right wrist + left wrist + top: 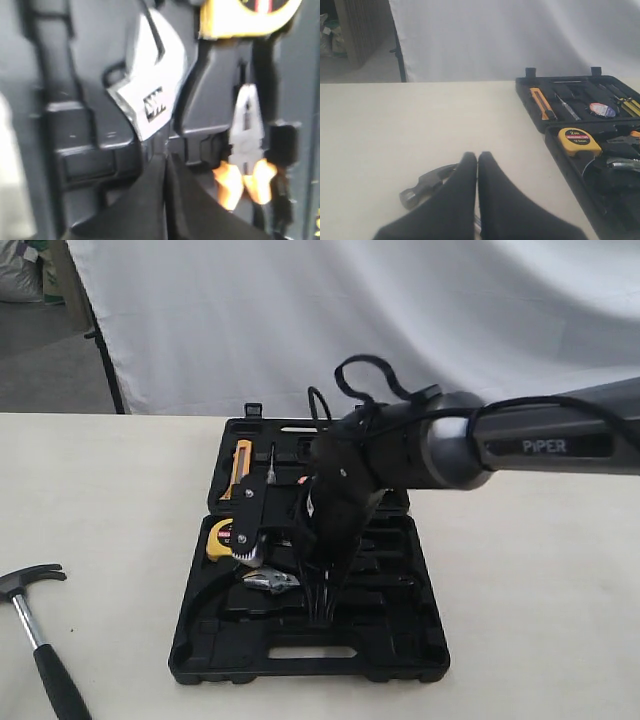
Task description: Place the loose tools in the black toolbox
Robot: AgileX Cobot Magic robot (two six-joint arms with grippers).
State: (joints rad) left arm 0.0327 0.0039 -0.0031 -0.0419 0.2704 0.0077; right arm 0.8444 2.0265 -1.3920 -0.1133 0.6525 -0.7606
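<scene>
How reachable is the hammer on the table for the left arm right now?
Probably yes. The hammer lies on the table just past the left gripper, outside the toolbox, with nothing visible between them. The fingers are shut, so they would need to open first.

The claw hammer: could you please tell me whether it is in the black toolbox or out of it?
Out. The claw hammer lies on the table, apart from the black toolbox.

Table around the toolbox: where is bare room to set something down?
Bare: the table right of the toolbox, and the strip between the hammer and the toolbox's left wall. Crowded: inside the toolbox, where the right arm hangs with its jaws shut on the wrench.
</scene>
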